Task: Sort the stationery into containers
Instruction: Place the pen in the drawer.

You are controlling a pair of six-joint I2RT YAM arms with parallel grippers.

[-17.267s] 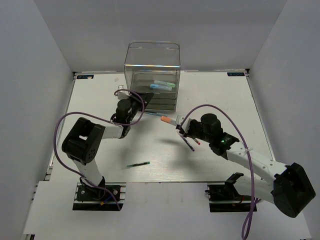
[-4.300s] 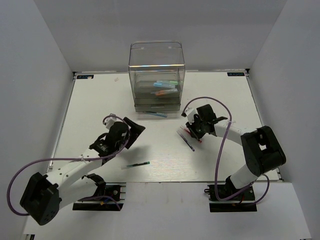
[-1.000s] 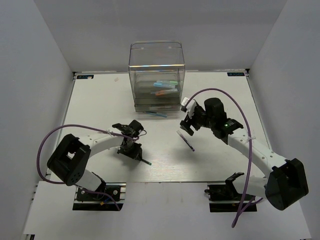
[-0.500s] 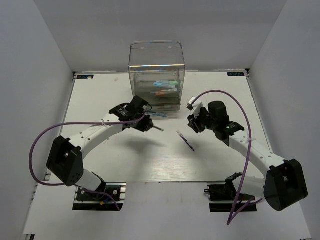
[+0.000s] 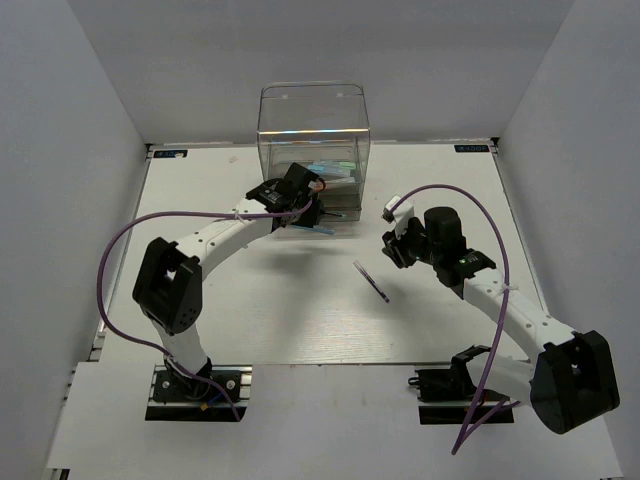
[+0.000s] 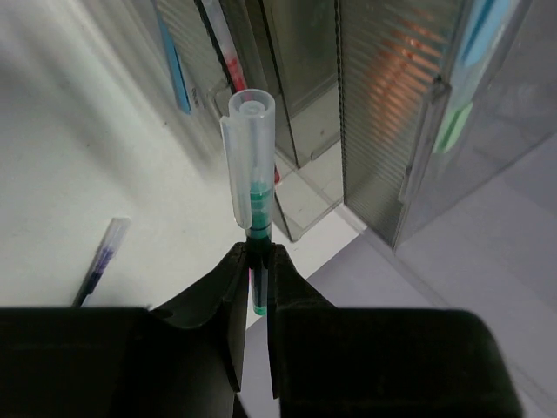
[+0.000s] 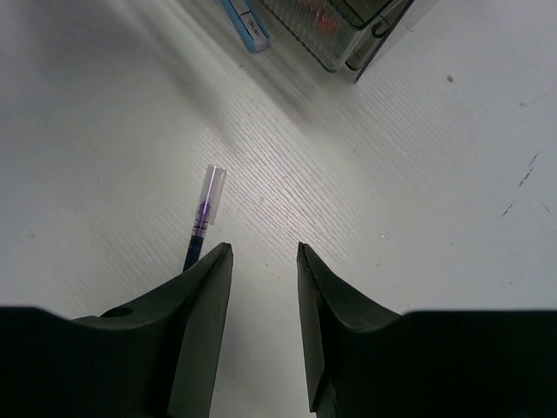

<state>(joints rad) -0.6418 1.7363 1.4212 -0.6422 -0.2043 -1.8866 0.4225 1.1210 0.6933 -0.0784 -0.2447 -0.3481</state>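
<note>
Across the whole view, a white table (image 5: 200, 200), with small stickers (image 5: 170, 153) at its two far corners, print too small to read. At the far middle, a tall clear drawer unit (image 5: 312, 110), smoky-tinted and round-topped, with shallow drawers stacked inside. Dimly through its walls, a light blue marker (image 6: 483, 26), a mint-green marker (image 6: 452, 126) and an orange marker (image 6: 392, 78). Next, the left arm (image 5: 215, 235): up from the near-left base, elbow folded out to the left, forearm stretched long to the right and away, wrist right at the drawer fronts. Left jaws clamped on a thin dark green pen (image 6: 254, 187) near its lower end, held straight out, clear cap foremost and pointed at the low drawers. Then the right arm (image 5: 505, 308): up from the near-right base, leaning forward and left, wrist poised over bare table to the right of the unit. Right jaws parted, empty, aimed down at the table. Between the two arms, flat on the table, a thin dark purple pen (image 5: 371, 281) with a clear cap — just beside the right jaws in the wrist view, not touching. Just in front of the unit's foot, a thin blue pen (image 5: 322, 228), lying aslant. By the lowest drawers, a thin red pen (image 6: 228, 54), partly behind the green pen's cap — in a drawer or in front of one, impossible to tell.
</note>
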